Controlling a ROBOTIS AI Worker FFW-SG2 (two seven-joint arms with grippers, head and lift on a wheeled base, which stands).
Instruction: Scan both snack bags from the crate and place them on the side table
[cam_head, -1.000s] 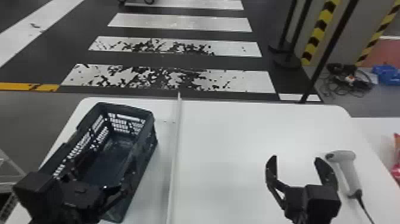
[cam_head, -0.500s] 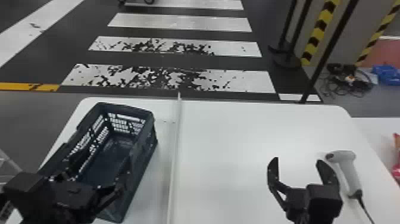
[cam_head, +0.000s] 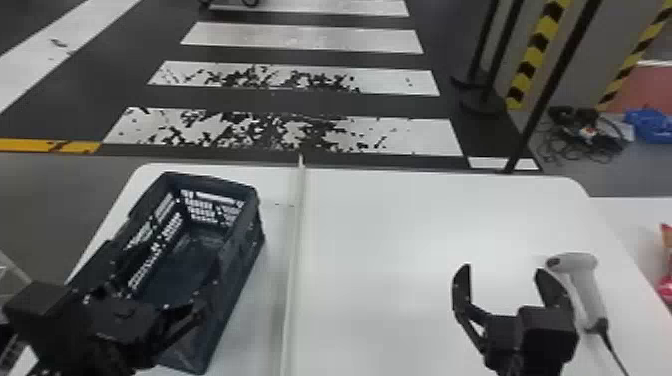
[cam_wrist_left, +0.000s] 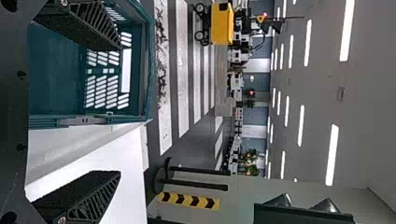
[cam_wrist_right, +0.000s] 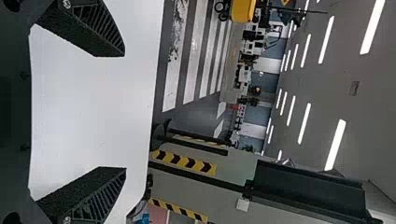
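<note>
Over the last second, the left gripper (cam_wrist_left: 119, 111) was shifted a little toward the robot's left above the near part of the crate (cam_head: 235, 262), and its two fingers were held apart with nothing clamped between them. The right gripper (cam_head: 504, 270) was displaced only slightly, also with fingers spread and unloaded, above the white table (cam_head: 390, 240). No change of place was seen in the crate, which was set to the left of the raised strip (cam_head: 294, 250), or in the scanner (cam_head: 587, 285), which was laid just beside the right gripper near the table's right edge. Red packaging (cam_head: 666, 287), cut off by the head view's right edge, was seen on the side table (cam_head: 637, 220); it was taken to belong to the snack bags, though whether one or both were represented could not be told. From this arrangement, the task was judged to be at or near its end, the small shift being read as a withdrawal rather than a fresh grasp. If further motion was needed, the left fingers were to be kept free of the crate's rim, which might otherwise be caught and the crate dragged.
</note>
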